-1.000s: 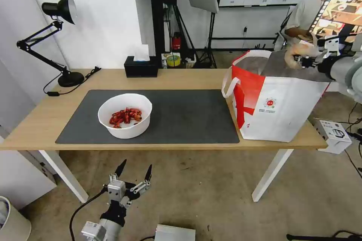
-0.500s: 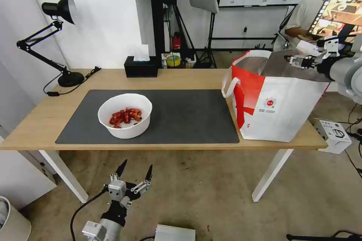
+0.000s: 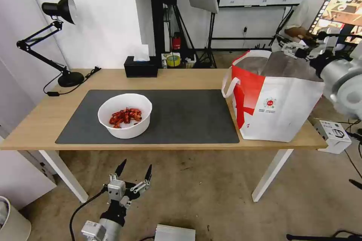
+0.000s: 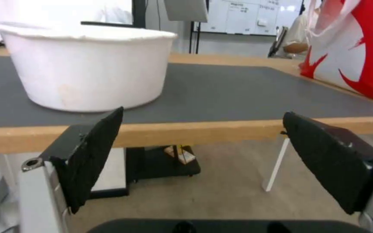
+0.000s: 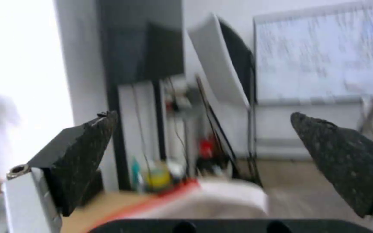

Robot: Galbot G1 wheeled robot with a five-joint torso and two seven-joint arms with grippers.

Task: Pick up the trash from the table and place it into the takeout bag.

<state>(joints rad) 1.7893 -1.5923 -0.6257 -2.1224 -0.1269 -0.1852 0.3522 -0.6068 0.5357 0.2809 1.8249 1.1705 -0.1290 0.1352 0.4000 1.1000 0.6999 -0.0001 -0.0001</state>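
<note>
- A white bowl [image 3: 125, 115] of red shells [image 3: 125, 116] sat on the dark mat [image 3: 181, 115]; the takeout bag [image 3: 277, 96] stood open at the table's [image 3: 181, 79] right end, its contents hidden.
- A desk lamp [image 3: 56, 37] and a black tissue box [image 3: 141, 67] stood along the far edge.
- The right gripper [image 3: 292, 46] hung above the bag's far rim, fingers [image 5: 83, 155] spread and empty.
- The left gripper [image 3: 134, 173] waited below the table's near edge, fingers [image 4: 94, 152] apart; its wrist view showed the bowl's side.

You see one white bowl [image 3: 125, 115], one takeout bag [image 3: 273, 98], one tissue box [image 3: 141, 66], one lamp [image 3: 56, 37], two grippers.
</note>
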